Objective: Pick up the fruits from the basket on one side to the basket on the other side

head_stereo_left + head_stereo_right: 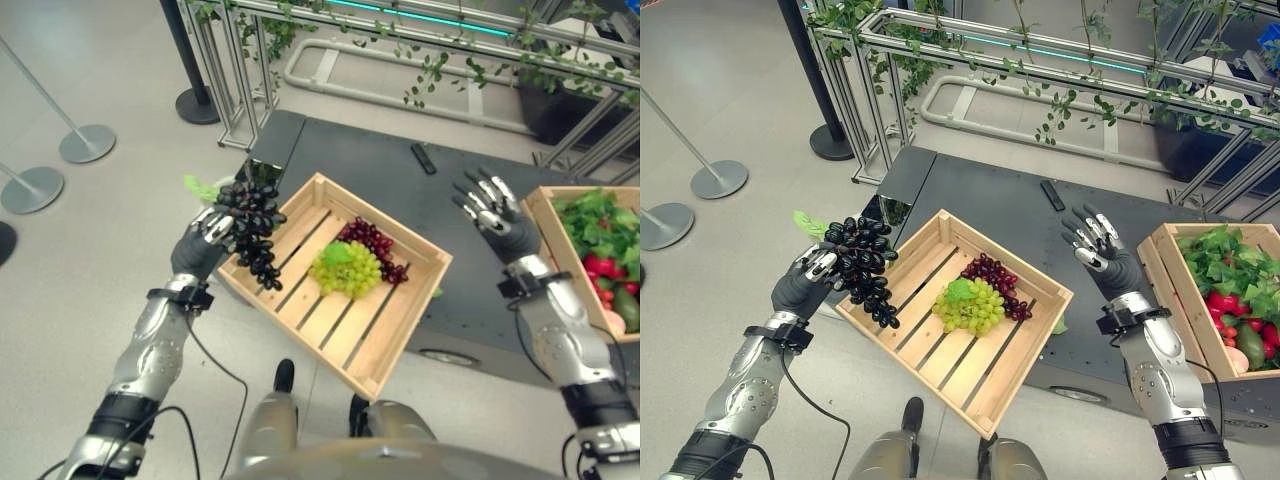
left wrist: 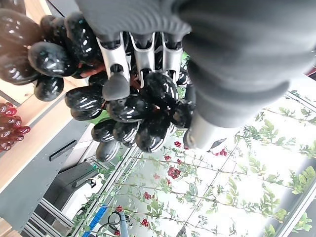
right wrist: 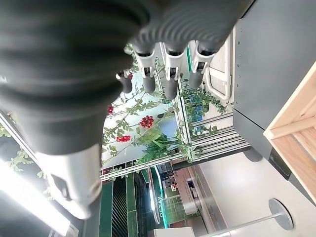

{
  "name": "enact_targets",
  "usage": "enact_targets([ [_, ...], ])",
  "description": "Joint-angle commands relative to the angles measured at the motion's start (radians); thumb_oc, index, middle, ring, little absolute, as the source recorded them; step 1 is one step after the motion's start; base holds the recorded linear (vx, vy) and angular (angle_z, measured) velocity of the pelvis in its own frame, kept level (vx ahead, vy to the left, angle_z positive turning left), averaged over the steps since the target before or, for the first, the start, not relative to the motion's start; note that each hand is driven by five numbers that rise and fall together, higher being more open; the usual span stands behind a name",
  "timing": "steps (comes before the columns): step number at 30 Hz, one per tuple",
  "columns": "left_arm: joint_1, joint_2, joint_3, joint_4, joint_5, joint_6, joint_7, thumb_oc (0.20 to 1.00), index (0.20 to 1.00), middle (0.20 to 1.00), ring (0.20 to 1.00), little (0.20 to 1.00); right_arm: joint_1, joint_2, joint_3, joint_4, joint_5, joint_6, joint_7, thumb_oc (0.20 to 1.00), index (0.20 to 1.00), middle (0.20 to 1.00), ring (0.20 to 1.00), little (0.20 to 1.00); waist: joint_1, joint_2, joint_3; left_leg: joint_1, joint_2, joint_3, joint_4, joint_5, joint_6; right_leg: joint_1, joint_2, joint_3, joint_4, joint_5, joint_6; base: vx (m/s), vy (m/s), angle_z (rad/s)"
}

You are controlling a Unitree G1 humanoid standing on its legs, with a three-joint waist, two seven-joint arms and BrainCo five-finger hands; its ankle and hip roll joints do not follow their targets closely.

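Note:
My left hand (image 1: 200,245) is shut on a bunch of black grapes (image 1: 252,228), held up at the left rim of a slatted wooden crate (image 1: 335,330); the bunch hangs over the crate's edge. The left wrist view has the fingers (image 2: 114,74) curled round the black grapes (image 2: 133,106). Inside the crate lie a green grape bunch (image 1: 348,268) and a dark red grape bunch (image 1: 372,241). My right hand (image 1: 497,215) hovers open above the dark table, between the two crates. A second wooden crate (image 1: 548,235) at the right holds leafy greens and red fruits (image 1: 602,268).
The crates rest on a dark table (image 1: 400,185) with a small black remote (image 1: 423,158) at its far side. Behind it runs a metal railing with vines (image 1: 430,60). Stanchion bases (image 1: 86,142) stand on the floor at the left.

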Motion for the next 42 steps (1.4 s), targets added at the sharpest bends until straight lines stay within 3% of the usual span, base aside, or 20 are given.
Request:
enact_targets([
  [1, -0.04, -0.005, 0.073, -0.09, 0.023, -0.098, -0.017, 0.2, 0.2, 0.2, 0.2, 0.2, -0.056, -0.009, -0.014, -0.03, -0.006, -0.065, 0.018, 1.0, 1.0, 1.0, 1.0, 1.0, -0.018, -0.002, -0.046, 0.013, 0.027, 0.013, 0.088, -0.113, 0.001, -0.022, -0.05, 0.038, -0.031, 0.089, 0.093, 0.0, 0.0, 0.0],
  [30, -0.041, -0.019, 0.098, -0.125, 0.026, -0.108, -0.011, 0.2, 0.2, 0.2, 0.2, 0.2, -0.074, 0.007, -0.007, -0.02, -0.02, -0.061, 0.013, 1.0, 1.0, 1.0, 1.0, 1.0, -0.016, 0.001, -0.053, 0.017, 0.025, 0.017, 0.097, -0.123, 0.006, -0.022, -0.052, 0.045, -0.019, 0.087, 0.093, 0.0, 0.0, 0.0],
  [42, -0.01, 0.008, 0.126, -0.137, 0.019, -0.108, -0.025, 0.2, 0.2, 0.2, 0.2, 0.2, -0.057, -0.028, 0.001, -0.026, -0.012, -0.038, 0.037, 1.0, 1.0, 1.0, 1.0, 1.0, -0.017, 0.003, -0.049, 0.023, 0.045, -0.007, 0.103, -0.116, -0.01, -0.024, -0.031, 0.038, 0.037, 0.046, 0.073, -0.01, -0.035, 0.04],
])
